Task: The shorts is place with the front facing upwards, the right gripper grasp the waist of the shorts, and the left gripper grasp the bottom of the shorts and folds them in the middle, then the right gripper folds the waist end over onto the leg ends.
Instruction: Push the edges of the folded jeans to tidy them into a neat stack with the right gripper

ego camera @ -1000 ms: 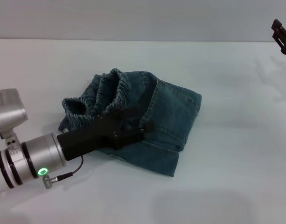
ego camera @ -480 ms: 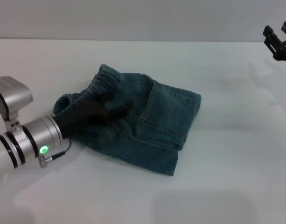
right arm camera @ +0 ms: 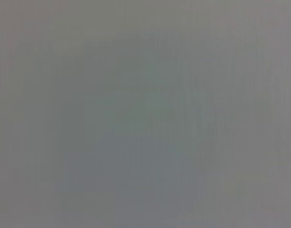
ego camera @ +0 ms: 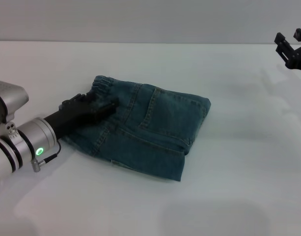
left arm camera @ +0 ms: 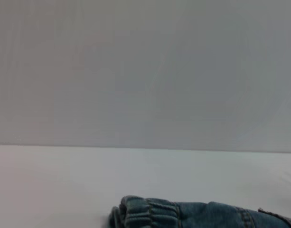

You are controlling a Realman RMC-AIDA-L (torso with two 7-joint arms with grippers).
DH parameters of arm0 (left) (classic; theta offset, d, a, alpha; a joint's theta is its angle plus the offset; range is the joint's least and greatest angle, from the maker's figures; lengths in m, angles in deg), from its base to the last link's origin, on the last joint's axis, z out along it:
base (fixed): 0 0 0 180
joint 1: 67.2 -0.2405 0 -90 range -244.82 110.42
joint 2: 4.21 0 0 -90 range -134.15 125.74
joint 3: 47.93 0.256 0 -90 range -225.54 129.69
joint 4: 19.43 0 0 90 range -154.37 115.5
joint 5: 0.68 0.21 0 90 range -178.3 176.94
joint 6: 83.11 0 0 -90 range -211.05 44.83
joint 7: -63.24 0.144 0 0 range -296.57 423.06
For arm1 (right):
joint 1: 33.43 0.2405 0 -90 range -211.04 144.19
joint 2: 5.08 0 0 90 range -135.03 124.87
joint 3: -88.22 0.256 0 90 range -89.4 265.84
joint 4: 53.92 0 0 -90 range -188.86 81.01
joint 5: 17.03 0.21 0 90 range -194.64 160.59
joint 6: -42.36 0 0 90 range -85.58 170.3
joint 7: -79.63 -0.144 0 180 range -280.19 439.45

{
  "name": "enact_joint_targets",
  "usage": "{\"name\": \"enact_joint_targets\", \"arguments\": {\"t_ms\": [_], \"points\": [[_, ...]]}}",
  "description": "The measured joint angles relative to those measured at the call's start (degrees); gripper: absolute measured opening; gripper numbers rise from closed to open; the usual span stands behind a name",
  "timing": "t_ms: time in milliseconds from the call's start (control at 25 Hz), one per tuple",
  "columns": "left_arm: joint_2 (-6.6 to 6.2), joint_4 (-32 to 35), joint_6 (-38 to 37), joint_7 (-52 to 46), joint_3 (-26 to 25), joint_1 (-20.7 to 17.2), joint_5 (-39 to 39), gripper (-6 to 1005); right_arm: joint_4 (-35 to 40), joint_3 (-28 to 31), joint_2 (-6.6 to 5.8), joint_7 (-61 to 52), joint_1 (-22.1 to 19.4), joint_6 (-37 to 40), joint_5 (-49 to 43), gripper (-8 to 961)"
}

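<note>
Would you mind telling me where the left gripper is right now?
In the head view, the left gripper lies low at the left, on the gathered waist end of the folded shorts.

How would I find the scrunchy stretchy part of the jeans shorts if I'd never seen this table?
Look at the white table; the only clothing on it is the shorts, folded into a blue-green denim bundle. Go to the side nearest the robot's left tool. The waist is the puckered, ruffled band there, while the rest of the denim lies flat and smooth.

The left claw (ego camera: 98, 105) has pulled back and dropped low; the waist (ego camera: 102, 84) beside it now lies flat on the shorts (ego camera: 150, 130).
</note>
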Motion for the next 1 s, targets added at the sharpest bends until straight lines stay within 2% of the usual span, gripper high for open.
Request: {"name": "enact_joint_targets", "arguments": {"t_ms": [280, 360, 480, 600, 760, 880, 1000], "points": [[-0.14, -1.0, -5.5, 1.9, -3.1, -0.6, -0.1, 832, -1.6, -1.1, 0.04, 0.0, 0.2, 5.5, -0.1, 479], [-0.20, -0.8, -9.0, 3.0, -5.9, -1.3, -0.1, 832, -2.1, -2.7, 0.05, 0.0, 0.1, 7.3, -0.1, 479], [-0.25, -0.9, -13.7, 5.9, -11.6, -2.4, -0.1, 832, -2.7, -7.0, 0.06, -0.6, 0.3, 9.8, -0.2, 479], [-0.28, -1.0, -17.8, 8.7, -16.9, -3.7, -0.1, 832, -2.2, -15.3, -0.05, -3.9, 0.5, 12.9, -2.8, 479], [-0.29, -1.2, -20.0, 11.2, -22.1, -5.1, -0.1, 832, 1.3, -22.1, -0.26, -12.4, 0.9, 17.7, -14.0, 479], [-0.40, -1.3, -19.9, 11.7, -23.2, -5.6, -0.1, 832, 6.7, -23.0, -0.45, -20.8, 0.9, 24.4, -26.2, 478], [-0.45, -1.3, -19.7, 11.9, -23.3, -5.8, -0.1, 832, 11.8, -22.6, -1.03, -28.4, 0.6, 31.5, -34.1, 478]]}}
